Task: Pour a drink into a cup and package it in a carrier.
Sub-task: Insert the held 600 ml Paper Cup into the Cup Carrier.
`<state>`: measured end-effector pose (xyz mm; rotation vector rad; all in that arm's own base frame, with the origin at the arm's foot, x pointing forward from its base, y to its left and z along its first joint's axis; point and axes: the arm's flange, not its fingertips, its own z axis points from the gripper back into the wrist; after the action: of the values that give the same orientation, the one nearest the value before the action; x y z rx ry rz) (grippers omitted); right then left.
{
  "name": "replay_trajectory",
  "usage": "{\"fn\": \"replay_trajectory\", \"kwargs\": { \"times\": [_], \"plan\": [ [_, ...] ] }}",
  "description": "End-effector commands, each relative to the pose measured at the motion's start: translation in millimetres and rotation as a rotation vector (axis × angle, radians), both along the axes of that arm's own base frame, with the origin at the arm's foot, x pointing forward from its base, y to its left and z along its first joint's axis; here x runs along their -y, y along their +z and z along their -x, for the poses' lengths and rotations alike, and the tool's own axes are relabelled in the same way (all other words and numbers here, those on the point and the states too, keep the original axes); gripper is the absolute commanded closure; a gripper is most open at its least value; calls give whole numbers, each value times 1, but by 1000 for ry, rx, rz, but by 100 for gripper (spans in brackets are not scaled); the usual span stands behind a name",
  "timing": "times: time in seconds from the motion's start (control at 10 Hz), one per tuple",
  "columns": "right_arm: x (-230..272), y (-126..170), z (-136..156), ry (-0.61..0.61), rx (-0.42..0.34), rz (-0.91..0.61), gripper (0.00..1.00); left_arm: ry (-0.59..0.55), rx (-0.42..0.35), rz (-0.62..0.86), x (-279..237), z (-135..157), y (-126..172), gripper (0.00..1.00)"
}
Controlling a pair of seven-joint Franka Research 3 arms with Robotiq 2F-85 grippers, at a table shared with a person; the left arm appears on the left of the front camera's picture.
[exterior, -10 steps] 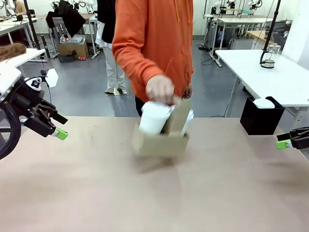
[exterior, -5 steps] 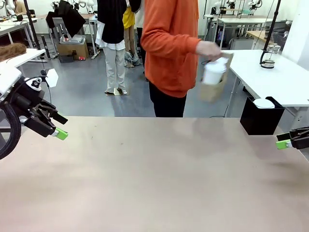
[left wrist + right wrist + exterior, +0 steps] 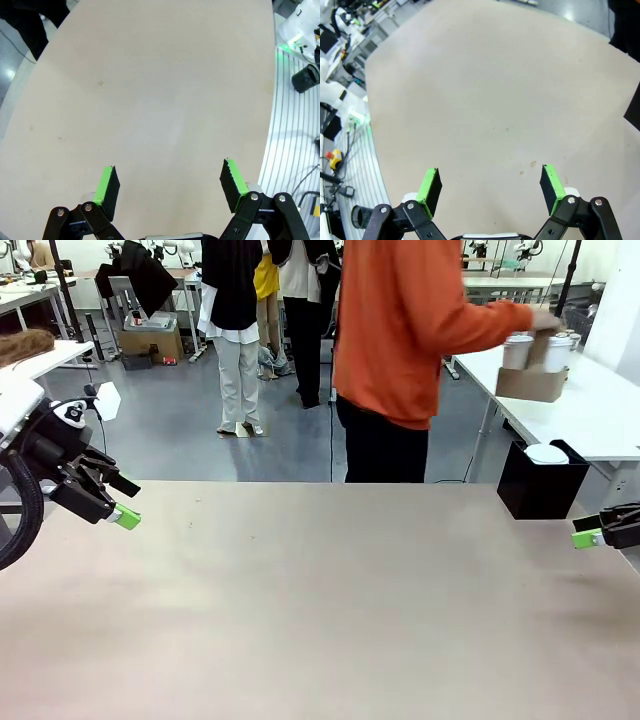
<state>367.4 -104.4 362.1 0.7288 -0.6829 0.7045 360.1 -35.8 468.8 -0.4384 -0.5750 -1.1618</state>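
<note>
Waiting with left gripper [image 3: 169, 189] and right gripper [image 3: 491, 188] wide open, holding nothing. Staying back while a hand [image 3: 546, 321] is setting the carrier [image 3: 531, 382] with the cup [image 3: 517, 350] on the far white table [image 3: 600, 410].

So we've got three cameras here. The front one sits on our side of the table [image 3: 320, 620], fairly low, looking straight across the tan top toward the person [image 3: 420, 350] and the lab room beyond, a wide shot with both arms poking in from the edges. The left wrist cam rides above the left gripper [image 3: 170, 187], angled down at the table from close up, its own two fingers rising from the bottom edge. The right wrist cam does the same over the right gripper [image 3: 491, 187]. What all three share is that bare tabletop; both wrist views also catch a bit of floor and gear past the table's edge.
</note>
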Motion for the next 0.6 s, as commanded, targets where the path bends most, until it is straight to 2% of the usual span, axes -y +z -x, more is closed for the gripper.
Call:
{"fn": "replay_trajectory", "kwargs": {
  "times": [0.0, 0.5],
  "plan": [
    [1, -1, 0, 1, 3, 7, 0, 5, 2, 19, 1, -2, 0, 0],
    [1, -1, 0, 1, 3, 7, 0, 5, 2, 19, 1, -2, 0, 0]
  ]
}}
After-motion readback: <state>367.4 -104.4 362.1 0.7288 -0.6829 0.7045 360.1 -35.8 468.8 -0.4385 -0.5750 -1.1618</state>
